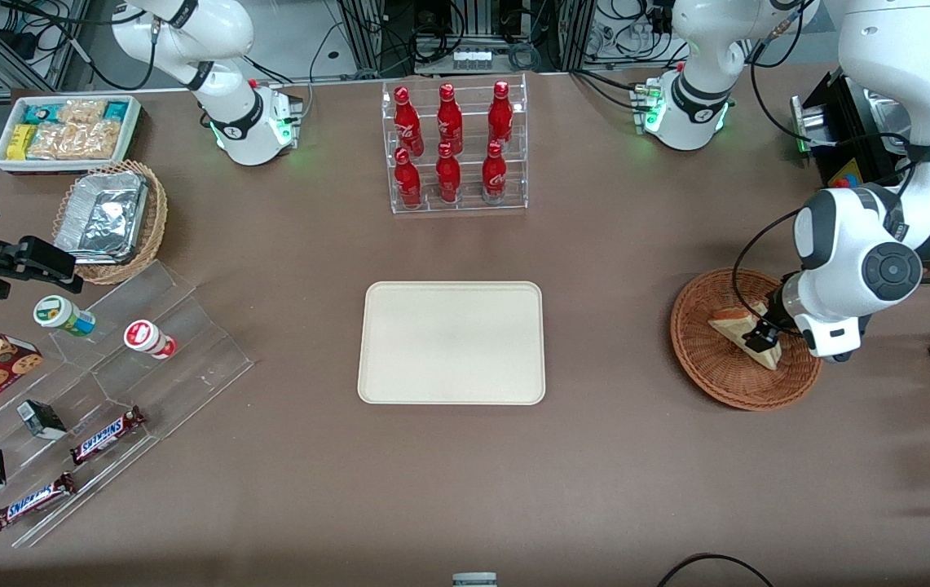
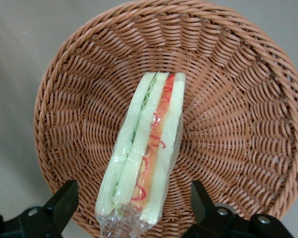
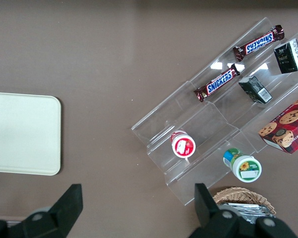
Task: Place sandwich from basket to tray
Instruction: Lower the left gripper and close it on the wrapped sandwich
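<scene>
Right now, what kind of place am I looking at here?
Probably a robotics lab staged as a snack counter: a table with a rack of red bottles, Snickers bars on clear steps, and an arm's open tool above a wrapped sandwich in a wicker basket.

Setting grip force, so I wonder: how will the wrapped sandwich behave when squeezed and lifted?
The sandwich looks soft, so its bread would likely compress. Its clear film may be slippery. It probably weighs little. The tool is open, hovering above it in the basket.
</scene>
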Robot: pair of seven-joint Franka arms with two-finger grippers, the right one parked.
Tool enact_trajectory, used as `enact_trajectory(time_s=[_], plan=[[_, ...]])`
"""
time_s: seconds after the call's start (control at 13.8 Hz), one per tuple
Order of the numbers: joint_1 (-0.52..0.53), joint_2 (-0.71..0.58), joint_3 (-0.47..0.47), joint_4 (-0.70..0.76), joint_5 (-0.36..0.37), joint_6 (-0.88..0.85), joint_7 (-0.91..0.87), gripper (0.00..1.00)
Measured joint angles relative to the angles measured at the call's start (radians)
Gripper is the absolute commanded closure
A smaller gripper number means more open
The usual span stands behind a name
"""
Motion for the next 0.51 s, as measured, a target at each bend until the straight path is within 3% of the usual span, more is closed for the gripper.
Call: enact_trajectory(time_s=[0.29,0.36,0.44,0.51], plan=[[0.000,0.008,0.000,-0.037,0.003,0.052,0.000,0.02],[0.000,0.009,0.000,-0.047,0.003,0.061,-0.001,0.20],[0.000,0.012,0.000,-0.053,0.003,0.068,-0.001,0.50],[0.000,0.013,0.000,-0.055,0.003,0.069,-0.001,0.71]])
